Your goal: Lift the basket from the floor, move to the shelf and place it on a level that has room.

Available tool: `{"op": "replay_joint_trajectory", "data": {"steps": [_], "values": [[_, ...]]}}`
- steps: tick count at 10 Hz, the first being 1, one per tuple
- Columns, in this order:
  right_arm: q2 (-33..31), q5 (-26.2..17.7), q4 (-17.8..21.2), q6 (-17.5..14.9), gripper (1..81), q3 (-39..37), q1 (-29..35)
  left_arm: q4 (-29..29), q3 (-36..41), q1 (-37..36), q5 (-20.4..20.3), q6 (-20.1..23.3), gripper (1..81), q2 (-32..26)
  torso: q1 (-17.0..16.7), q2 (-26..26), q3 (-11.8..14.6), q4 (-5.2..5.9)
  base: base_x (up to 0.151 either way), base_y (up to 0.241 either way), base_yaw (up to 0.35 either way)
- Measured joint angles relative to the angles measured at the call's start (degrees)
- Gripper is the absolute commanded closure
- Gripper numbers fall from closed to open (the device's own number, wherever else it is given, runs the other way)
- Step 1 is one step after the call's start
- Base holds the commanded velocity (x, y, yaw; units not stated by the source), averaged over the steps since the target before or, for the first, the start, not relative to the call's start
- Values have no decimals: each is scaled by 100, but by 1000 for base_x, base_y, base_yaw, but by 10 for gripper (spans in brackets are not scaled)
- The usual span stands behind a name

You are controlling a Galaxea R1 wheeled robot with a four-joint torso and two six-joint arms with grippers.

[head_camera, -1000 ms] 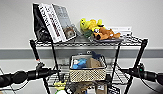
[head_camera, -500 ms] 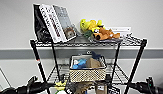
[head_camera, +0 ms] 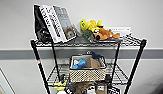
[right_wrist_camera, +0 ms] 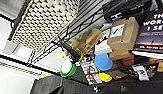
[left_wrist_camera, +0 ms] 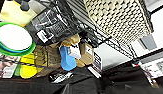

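Note:
The beige woven basket point(head_camera: 87, 72) stands upright on the middle wire level point(head_camera: 118, 75) of the shelf point(head_camera: 39, 65), with blue cloth and a brown box showing above its rim. Both wrist views show it in plain sight beside the wire shelf: the basket's woven side point(left_wrist_camera: 119, 20) in the left wrist view, and the basket point(right_wrist_camera: 44, 20) again in the right wrist view. Nothing touches the basket in the head view. The floor is hidden.
Books point(head_camera: 54, 22) and plush toys point(head_camera: 100, 32) crowd the top tier. The tier under the basket is packed with cardboard boxes point(right_wrist_camera: 122, 32), a blue object point(left_wrist_camera: 67, 60), a green-rimmed white lid point(left_wrist_camera: 14, 37) and bottles. A pale wall stands close behind the rack.
My two arms, seen at the lower left and right of the head view before, have dropped out of it. The basket stays put on the middle tier.

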Motion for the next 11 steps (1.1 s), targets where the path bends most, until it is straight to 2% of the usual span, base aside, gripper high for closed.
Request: {"op": "replay_joint_trajectory", "data": {"steps": [2, 5, 8, 11], "values": [[179, 60, -124, -5, 10, -260, -672, 317, -223, 874, -482, 5, 10, 179, -5, -2, 5, 0, 0, 0, 0], [926, 160, -338, -9, 10, -1143, -1410, 722, -1248, 1968, -1072, 2, 10, 850, -9, -9, 9, 0, 0, 0, 0], [1849, 197, -597, -22, 10, -2089, -2044, 978, -2413, 2508, -1423, 2, 10, 1927, -13, -11, 11, 0, 0, 0, 0], [2544, 206, -796, -27, 10, -3110, -2459, 1091, -3543, 2886, -1548, 0, 10, 2793, -15, -15, 13, 0, 0, 0, 0]]}}
